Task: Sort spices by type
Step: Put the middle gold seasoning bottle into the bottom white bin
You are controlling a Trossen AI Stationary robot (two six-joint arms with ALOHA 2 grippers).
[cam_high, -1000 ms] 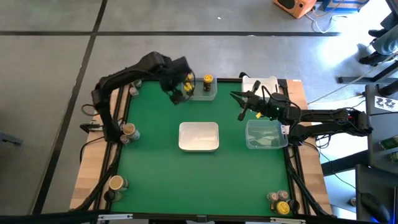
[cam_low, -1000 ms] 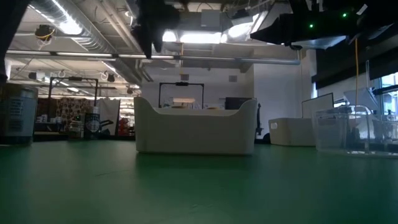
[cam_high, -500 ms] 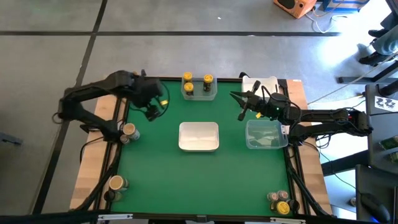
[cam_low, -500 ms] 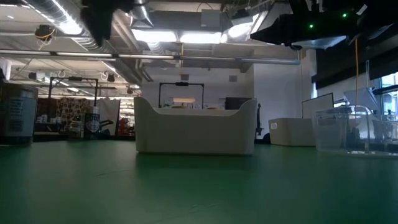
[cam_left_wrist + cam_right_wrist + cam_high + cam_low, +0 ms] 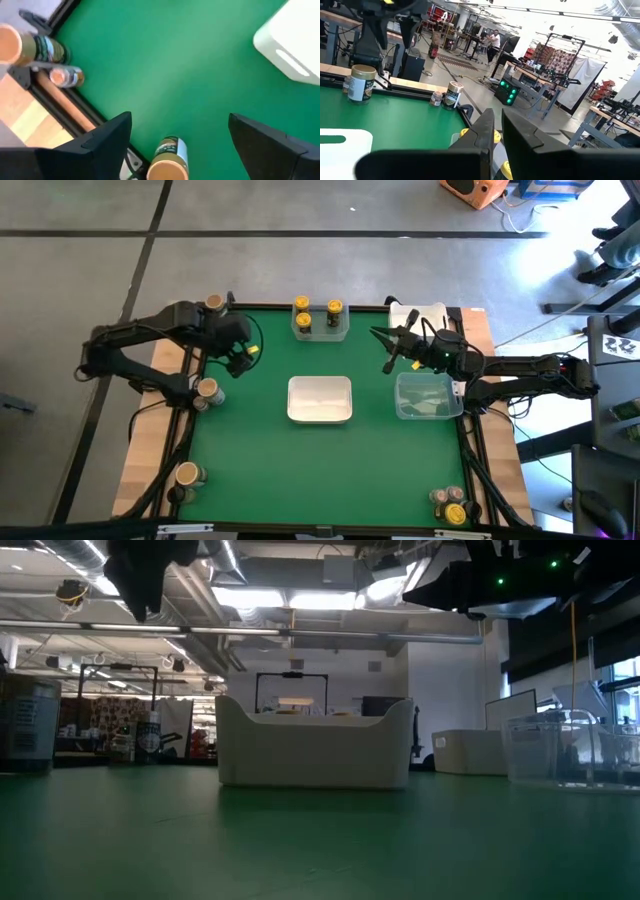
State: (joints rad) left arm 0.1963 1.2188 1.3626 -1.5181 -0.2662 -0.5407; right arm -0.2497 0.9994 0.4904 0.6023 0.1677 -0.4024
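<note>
The spices are small jars. Three yellow-capped jars point(image 5: 304, 320) stand in a clear tub point(image 5: 338, 330) at the far edge. Tan-capped jars stand along the left edge, one at the far left corner point(image 5: 213, 302), one at mid left point(image 5: 207, 389) and one near left point(image 5: 186, 474). Several more jars point(image 5: 450, 502) stand at the near right corner. My left gripper point(image 5: 236, 360) is open and empty above the mat, with the mid-left jar point(image 5: 168, 162) below and between its fingers. My right gripper point(image 5: 384, 348) hangs shut and empty above the far right of the mat.
A white tub point(image 5: 320, 399) stands at mid-table, and it also shows in the low view point(image 5: 314, 744). A clear tub point(image 5: 428, 395) stands to the right of it, under my right arm. Another white tub point(image 5: 418, 315) is at the far right. Green mat lies bare in the near half.
My left gripper has drawn away from the far clear tub with the yellow-capped jars. It has swung toward the table's left edge and a little nearer, and now hangs near the mid-left tan-capped jar. My right arm has kept still.
</note>
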